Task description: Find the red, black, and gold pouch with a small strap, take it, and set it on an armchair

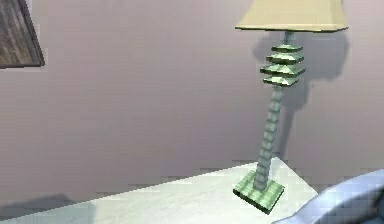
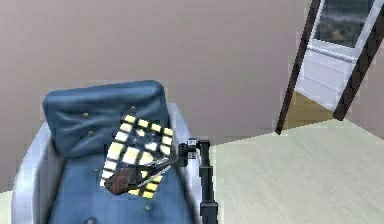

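The arm [image 2: 206,190] ends in the claw [image 2: 158,168]; whether it grasps anything cannot be told. A dark red-black pouch [image 2: 118,183] shows at its tip, against a checked cushion [image 2: 143,140] on the blue armchair [image 2: 75,120]. Beyond stands a doorway [image 2: 325,75].

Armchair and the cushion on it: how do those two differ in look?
The armchair is plain dark blue with small buttons, while the cushion is checked in yellow and pale squares with dark lines. The armchair is much the larger; the cushion covers only part of it. The armchair stands square on the floor, whereas the cushion lies turned at a slant. Both look soft and padded.
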### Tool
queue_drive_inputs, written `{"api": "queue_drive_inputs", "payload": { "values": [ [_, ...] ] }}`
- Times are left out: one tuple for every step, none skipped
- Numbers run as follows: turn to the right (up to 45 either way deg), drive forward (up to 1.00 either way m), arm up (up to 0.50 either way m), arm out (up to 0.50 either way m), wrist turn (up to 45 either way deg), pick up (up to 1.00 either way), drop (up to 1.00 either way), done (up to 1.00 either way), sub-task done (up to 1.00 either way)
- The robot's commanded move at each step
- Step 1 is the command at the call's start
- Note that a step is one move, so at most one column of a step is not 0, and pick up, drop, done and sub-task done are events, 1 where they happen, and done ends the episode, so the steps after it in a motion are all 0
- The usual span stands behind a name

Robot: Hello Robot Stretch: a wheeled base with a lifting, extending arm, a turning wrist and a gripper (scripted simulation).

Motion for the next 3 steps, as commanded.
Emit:
{"api": "queue_drive_inputs", "payload": {
  "values": [
    [0.0,0.00,0.00,0.00,0.0,0.00,1.00,0.00,0.00],
    [0.0,0.00,0.10,0.00,0.0,0.00,0.00,0.00,0.00],
    [0.0,0.00,0.00,-0.08,0.0,0.00,0.00,0.00,0.00]
  ]
}}
